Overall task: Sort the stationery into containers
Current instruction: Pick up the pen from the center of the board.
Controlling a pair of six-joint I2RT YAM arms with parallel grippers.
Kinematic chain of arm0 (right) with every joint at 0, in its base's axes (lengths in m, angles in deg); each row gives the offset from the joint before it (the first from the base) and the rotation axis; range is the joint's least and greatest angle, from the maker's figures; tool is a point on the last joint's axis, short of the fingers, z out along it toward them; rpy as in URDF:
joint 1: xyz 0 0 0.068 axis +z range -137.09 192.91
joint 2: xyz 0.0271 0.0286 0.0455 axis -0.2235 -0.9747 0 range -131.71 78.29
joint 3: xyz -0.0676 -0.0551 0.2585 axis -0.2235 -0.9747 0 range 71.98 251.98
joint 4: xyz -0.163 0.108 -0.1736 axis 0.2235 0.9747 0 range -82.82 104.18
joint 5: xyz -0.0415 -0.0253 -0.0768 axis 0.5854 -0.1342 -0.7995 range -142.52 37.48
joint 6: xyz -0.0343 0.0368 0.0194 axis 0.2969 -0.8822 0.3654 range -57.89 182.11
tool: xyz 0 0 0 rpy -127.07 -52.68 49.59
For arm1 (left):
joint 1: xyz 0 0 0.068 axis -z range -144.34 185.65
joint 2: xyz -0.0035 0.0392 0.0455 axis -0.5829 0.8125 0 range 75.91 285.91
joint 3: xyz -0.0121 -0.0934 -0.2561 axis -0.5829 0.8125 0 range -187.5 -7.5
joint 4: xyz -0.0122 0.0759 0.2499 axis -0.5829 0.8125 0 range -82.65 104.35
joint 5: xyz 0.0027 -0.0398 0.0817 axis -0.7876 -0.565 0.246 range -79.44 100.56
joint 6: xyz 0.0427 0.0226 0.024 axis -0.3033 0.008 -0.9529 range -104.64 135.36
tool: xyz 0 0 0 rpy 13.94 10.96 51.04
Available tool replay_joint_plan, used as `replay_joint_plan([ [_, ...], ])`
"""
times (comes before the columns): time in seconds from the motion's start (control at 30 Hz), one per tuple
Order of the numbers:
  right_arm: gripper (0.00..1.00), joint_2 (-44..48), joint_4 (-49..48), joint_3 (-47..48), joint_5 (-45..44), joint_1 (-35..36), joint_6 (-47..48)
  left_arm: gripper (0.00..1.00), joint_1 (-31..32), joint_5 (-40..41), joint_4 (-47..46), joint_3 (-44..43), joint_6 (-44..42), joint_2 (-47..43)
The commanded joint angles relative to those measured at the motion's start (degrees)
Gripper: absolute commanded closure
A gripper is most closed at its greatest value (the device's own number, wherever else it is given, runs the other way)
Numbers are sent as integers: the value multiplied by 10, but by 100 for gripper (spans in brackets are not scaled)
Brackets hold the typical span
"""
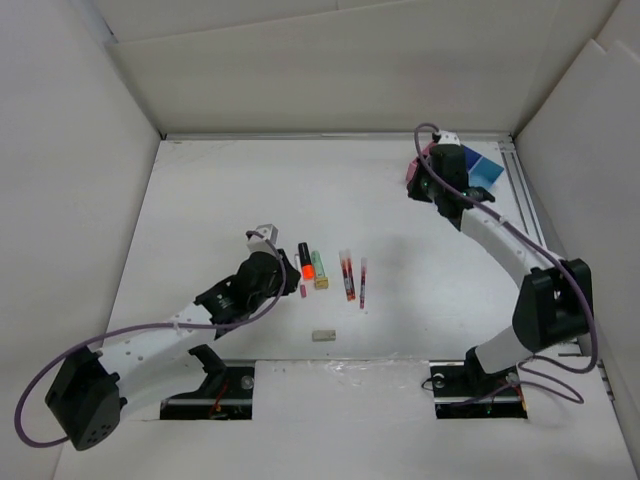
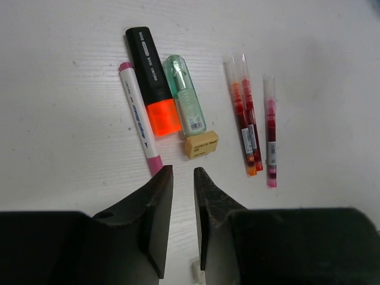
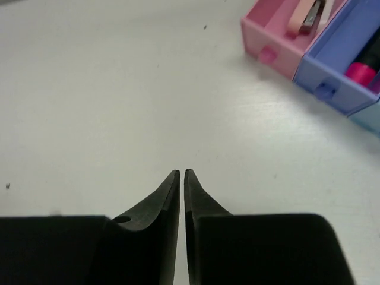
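The stationery lies mid-table: a pink-tipped white marker (image 2: pixel 139 122), a black and orange highlighter (image 2: pixel 153 89), a clear green item (image 2: pixel 185 102), a yellowish eraser (image 2: pixel 201 144), two red pens (image 2: pixel 244 122) and a pink pen (image 2: pixel 270 133). My left gripper (image 2: pixel 183 171) is slightly open and empty, just short of the eraser and the marker's pink end; from above it (image 1: pixel 290 268) sits left of the highlighter (image 1: pixel 308 262). My right gripper (image 3: pixel 181 172) is shut and empty over bare table, near the containers: a pink bin (image 3: pixel 261 37), a dark blue bin (image 3: pixel 332 71) and a light blue bin (image 3: pixel 369 119).
A small grey eraser (image 1: pixel 322 336) lies alone toward the near edge. The pink bin holds a beige item, the dark blue bin a pink and black marker. From above, my right arm covers most of the tray (image 1: pixel 487 167). White walls enclose the table.
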Motion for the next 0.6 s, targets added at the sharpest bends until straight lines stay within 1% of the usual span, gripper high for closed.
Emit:
replay_joint_plan([
  [0.0, 85, 62, -5, -37, 1, 25, 20, 83, 3, 14, 9, -41, -9, 42],
  [0.07, 82, 76, 11, -45, 17, 53, 46, 83, 3, 14, 9, -41, 8, 42],
  [0.1, 80, 82, 26, -52, 25, 70, 53, 83, 3, 14, 3, -33, 15, 27],
  [0.13, 80, 82, 26, -52, 25, 112, 53, 83, 3, 14, 3, -27, 22, 13],
  [0.17, 79, 75, 26, -52, 25, 137, 58, 83, 3, 22, 3, -20, 29, -4],
  [0.2, 78, 52, 35, -52, 30, 162, 64, 83, 3, 22, 3, -5, 41, -42],
  [0.23, 78, 39, 43, -44, 17, 209, 64, 82, 3, 39, 20, 0, 46, -62],
  [0.3, 76, -4, 32, -36, 16, 251, 58, 81, 3, 55, 45, 9, 59, -104],
  [0.33, 75, -21, 23, -29, 16, 268, 58, 81, 9, 62, 70, 17, 65, -146],
  [0.37, 75, -37, 16, -22, 16, 297, 52, 81, 9, 73, 81, 17, 73, -169],
  [0.4, 74, -53, 8, -7, 16, 311, 52, 79, 9, 73, 93, 22, 73, -192],
  [0.43, 71, -89, 3, 4, 16, 324, 52, 79, 9, 80, 106, 27, 80, -235],
  [0.47, 70, -108, 3, 17, 16, 349, 52, 78, 9, 92, 131, 28, 89, -256],
  [0.53, 67, -163, 3, 64, 3, 371, 52, 78, 9, 97, 158, 28, 97, -290],
  [0.57, 66, -181, 18, 81, -8, 380, 52, 76, 9, 106, 173, 28, 98, -316],
])
